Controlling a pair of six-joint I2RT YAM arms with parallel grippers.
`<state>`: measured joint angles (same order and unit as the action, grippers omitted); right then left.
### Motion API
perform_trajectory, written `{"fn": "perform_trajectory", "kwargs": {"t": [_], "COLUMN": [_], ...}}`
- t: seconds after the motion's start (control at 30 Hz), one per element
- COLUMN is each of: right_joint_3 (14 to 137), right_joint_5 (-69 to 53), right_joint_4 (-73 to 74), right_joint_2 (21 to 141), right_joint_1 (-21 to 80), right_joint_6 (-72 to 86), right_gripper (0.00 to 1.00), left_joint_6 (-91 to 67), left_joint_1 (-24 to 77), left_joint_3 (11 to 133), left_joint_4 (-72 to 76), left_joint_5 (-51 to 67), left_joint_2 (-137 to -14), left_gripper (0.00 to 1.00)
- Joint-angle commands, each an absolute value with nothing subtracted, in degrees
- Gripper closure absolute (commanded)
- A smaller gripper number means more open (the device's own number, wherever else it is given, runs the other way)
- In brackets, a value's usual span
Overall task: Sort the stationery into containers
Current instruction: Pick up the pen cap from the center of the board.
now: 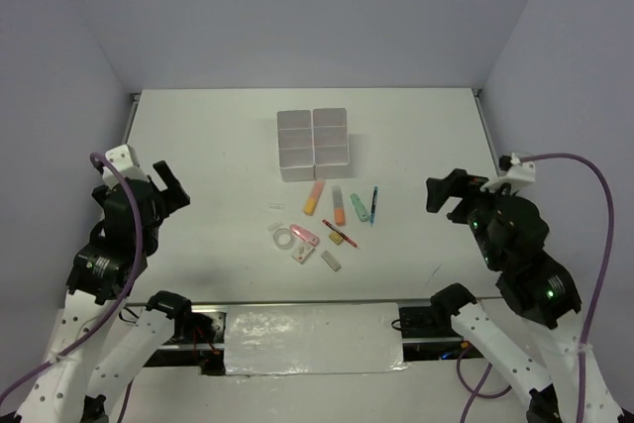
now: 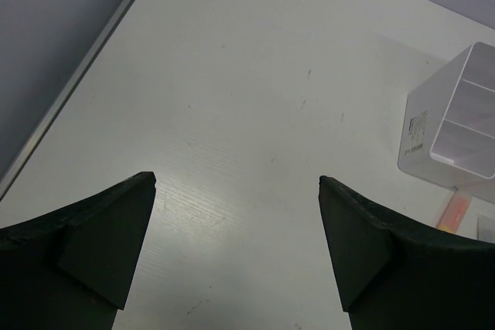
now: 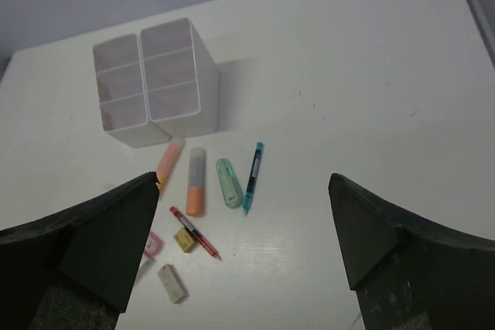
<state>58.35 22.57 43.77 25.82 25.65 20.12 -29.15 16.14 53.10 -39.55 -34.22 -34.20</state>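
Observation:
The containers [image 1: 313, 144], a white block of six open boxes, stand at the table's middle back, also seen in the right wrist view [image 3: 155, 83] and the left wrist view [image 2: 456, 121]. In front of them lies the stationery: a peach highlighter [image 3: 168, 161], an orange highlighter [image 3: 196, 182], a green highlighter [image 3: 229, 182], a blue pen [image 3: 253, 178], a red pen [image 3: 195, 233], a tan eraser [image 3: 184, 239], a white eraser [image 3: 172, 283], a pink eraser [image 1: 306, 238] and a clear tape ring [image 1: 286, 239]. My left gripper [image 1: 170, 185] hangs open far left of them. My right gripper [image 1: 446, 197] hangs open to their right. Both hold nothing.
Grey walls close the table on the left, back and right, with a raised rail [image 2: 77, 75] along the left edge. A shiny plastic-covered strip [image 1: 312, 339] lies between the arm bases at the near edge. A small white bit [image 1: 276, 206] lies left of the highlighters.

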Motion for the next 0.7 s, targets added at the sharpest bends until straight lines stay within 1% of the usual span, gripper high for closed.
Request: {"fn": "perform_trajectory", "kwargs": {"t": [0.0,0.07,0.13,0.17,0.23,0.27,0.33,0.37,0.4,0.57,0.67], "right_joint_3": [55.9,54.1,52.2,51.9,52.9,53.2,52.4,52.1,52.0,52.1,51.8], "right_joint_5": [19.0,17.8,17.1,17.1,16.6,14.6,10.0,6.9,6.3,5.3,3.5], "right_joint_4": [41.9,40.4,36.4,35.5,34.7,34.2,30.3,29.5,28.4,29.1,29.8], "right_joint_2": [33.9,38.9,44.3,46.4,53.8,55.8,60.0,61.1,62.0,68.5,70.1], "right_joint_1": [26.0,26.0,26.0,25.9,25.9,26.0,26.3,26.7,27.2,30.8,34.7], "right_joint_6": [22.3,23.6,24.5,24.5,25.7,25.5,22.7,21.7,20.1,15.9,10.6], "right_gripper": [0.02,0.02,0.07,0.12,0.15,0.22,0.3,0.37,0.4,0.5,0.5], "left_joint_6": [-29.7,-29.5,-29.3,-29.2,-29.0,-28.8,-28.5,-28.3,-28.0,-27.6,-27.4], "left_joint_1": [16.0,16.0,16.0,16.0,16.1,16.2,16.5,16.8,17.0,18.0,18.0], "left_joint_3": [53.3,53.4,53.2,53.1,53.0,52.9,52.8,52.7,52.7,53.0,53.5], "left_joint_4": [-38.1,-37.9,-37.7,-37.6,-37.2,-37.2,-36.9,-36.7,-36.7,-36.8,-37.4], "left_joint_5": [-34.0,-33.4,-33.0,-32.7,-32.3,-31.9,-30.9,-30.3,-29.8,-28.2,-24.2], "left_joint_2": [-34.1,-34.4,-34.5,-34.5,-34.6,-34.6,-35.1,-35.2,-35.8,-37.7,-40.2], "left_gripper": [0.01,0.01,0.01,0.01,0.01,0.01,0.01,0.01,0.01,0.01,0.01]}}
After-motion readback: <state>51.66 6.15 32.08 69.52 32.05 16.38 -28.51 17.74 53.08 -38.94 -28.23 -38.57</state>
